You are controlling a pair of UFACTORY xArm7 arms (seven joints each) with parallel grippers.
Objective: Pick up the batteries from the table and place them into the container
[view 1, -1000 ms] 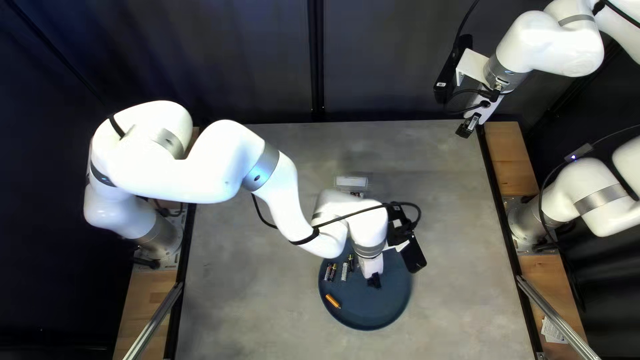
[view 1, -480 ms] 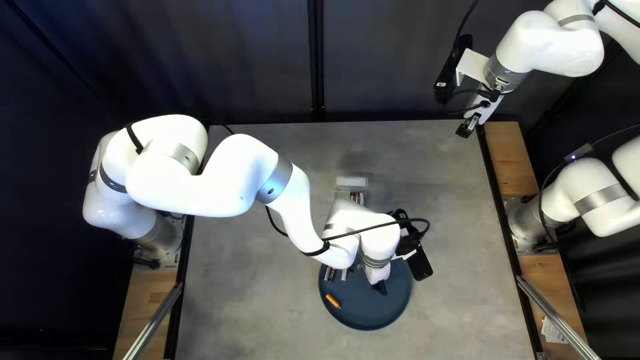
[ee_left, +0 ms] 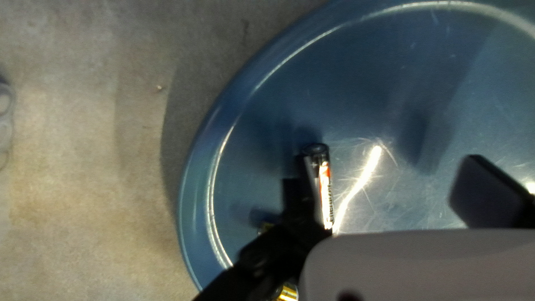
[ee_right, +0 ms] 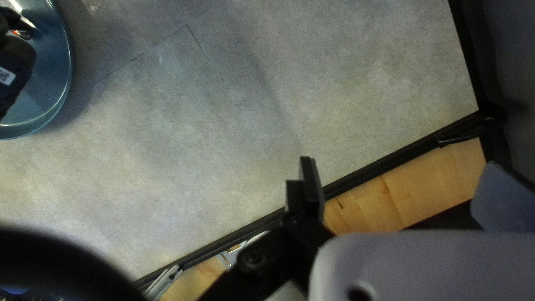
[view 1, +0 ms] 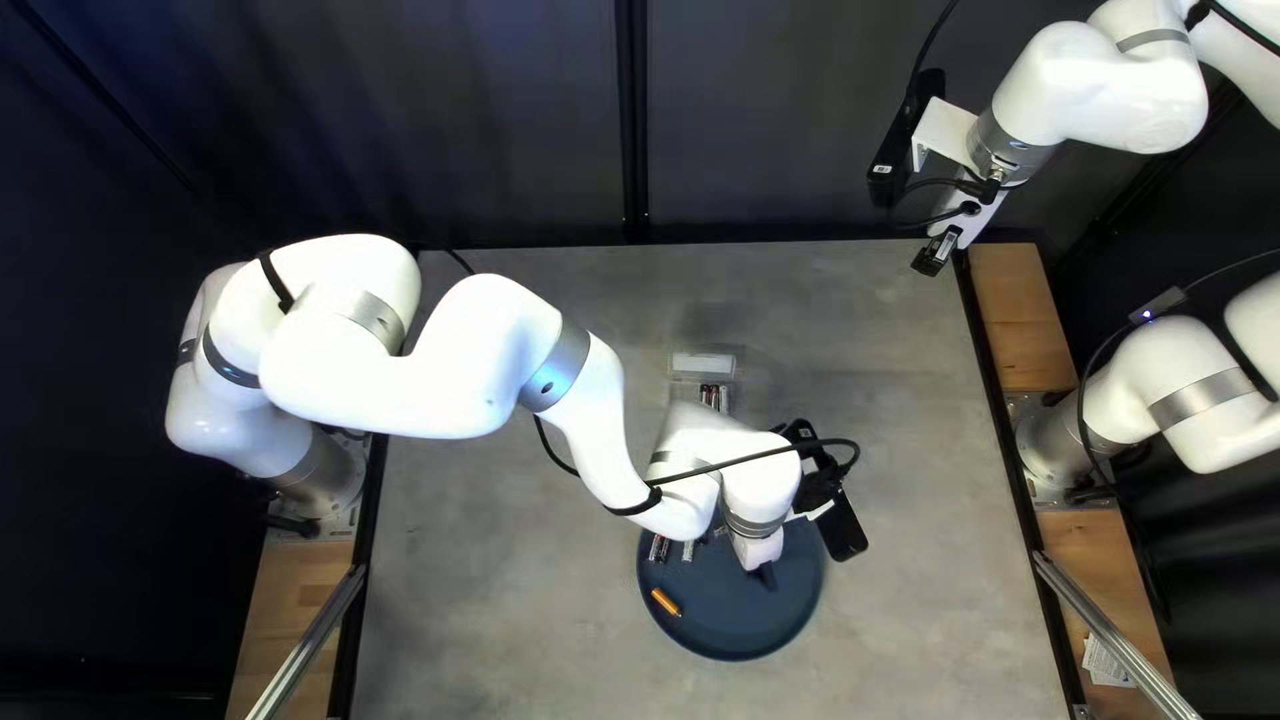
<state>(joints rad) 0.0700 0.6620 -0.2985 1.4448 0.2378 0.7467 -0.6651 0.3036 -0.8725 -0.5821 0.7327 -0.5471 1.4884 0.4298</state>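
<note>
Chiefly, batteries are lying on a round blue plate [view 1: 747, 636] on the grey table [view 1: 920, 574]. At the plate's left side in the top left view, an orange battery [view 1: 666, 603] is lying at a slant, well apart from the plate's centre; two more, a dark-and-red battery [view 1: 659, 548] and a silver battery [view 1: 688, 550], are showing side by side, partly covered by the left arm [view 1: 447, 367].

The left pincer [view 1: 763, 575] is reaching down over the plate. In its wrist view, its two fingers [ee_left: 484, 192] are standing wide apart, and a red-and-silver battery [ee_left: 324, 192] with a round black end is resting just beside the inner side of one of them, well apart from the other. Gold parts of further batteries [ee_left: 287, 292] are showing around that same finger and its link, mostly hidden.

Beyond the plate, toward the table's far edge, a pale container [view 1: 703, 363] is standing; dark-and-reddish batteries [view 1: 714, 396] are lying inside, partly hidden, their number being impossible to tell.

The right pincer [view 1: 930, 263] is hanging near the table's far right corner, its fingers spreading wide with nothing between them.
</note>
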